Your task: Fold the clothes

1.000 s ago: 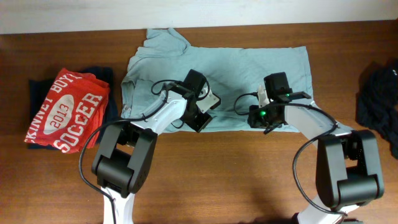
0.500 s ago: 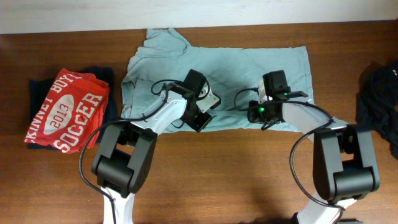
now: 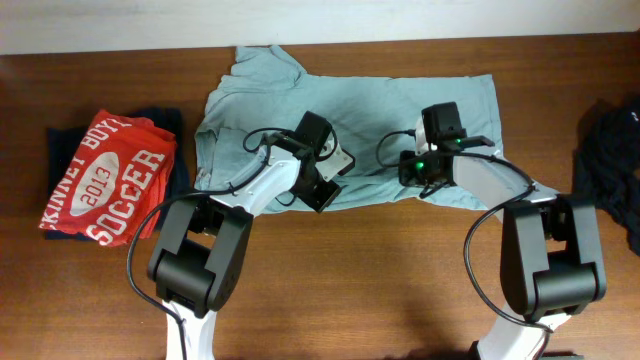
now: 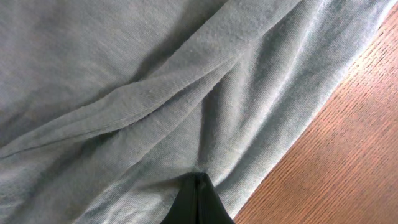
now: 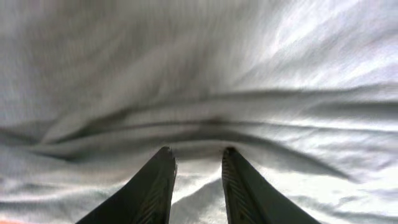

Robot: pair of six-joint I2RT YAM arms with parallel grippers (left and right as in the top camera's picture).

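The clothes, a pale grey-blue t-shirt (image 3: 400,95), lie spread across the far middle of the table. My left gripper (image 3: 322,193) sits at the shirt's near hem. In the left wrist view its fingertips (image 4: 198,178) are shut, pinching the fabric (image 4: 124,74), and creases run out from the tip. My right gripper (image 3: 420,177) rests on the shirt further right. Its fingers (image 5: 160,171) stand a little apart, straddling a raised fold of the cloth (image 5: 199,62). The right gripper (image 5: 196,152) holds nothing that I can make out.
A folded red t-shirt with white lettering (image 3: 105,175) lies on a dark garment at the left. A black garment (image 3: 610,160) sits at the right edge. Bare wooden table (image 3: 380,290) runs along the front, and bare wood (image 4: 348,155) shows just past the hem.
My right gripper has slid away from the table's front edge, further onto the shirt, and its fingers have narrowed slightly. The left gripper has stayed put, shut.
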